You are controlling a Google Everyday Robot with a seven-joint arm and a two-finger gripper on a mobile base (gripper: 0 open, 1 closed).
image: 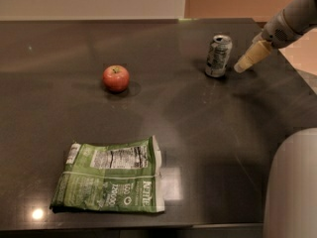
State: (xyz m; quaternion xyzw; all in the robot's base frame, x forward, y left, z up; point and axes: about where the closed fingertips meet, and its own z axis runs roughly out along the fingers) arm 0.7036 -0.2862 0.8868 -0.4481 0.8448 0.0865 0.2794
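Note:
A silver drink can (218, 56) stands upright at the back right of the dark table (208, 133). My gripper (241, 67) hangs just to the right of the can, its cream tip pointing down and left toward the can's base, with a small gap between them. It holds nothing. A red apple (116, 78) sits to the left of the can, well away from the gripper. A green chip bag (110, 176) lies flat near the front edge.
The grey arm (292, 19) comes in from the upper right corner. A rounded pale part of the robot (292, 182) fills the lower right. The table's right edge runs close behind the gripper.

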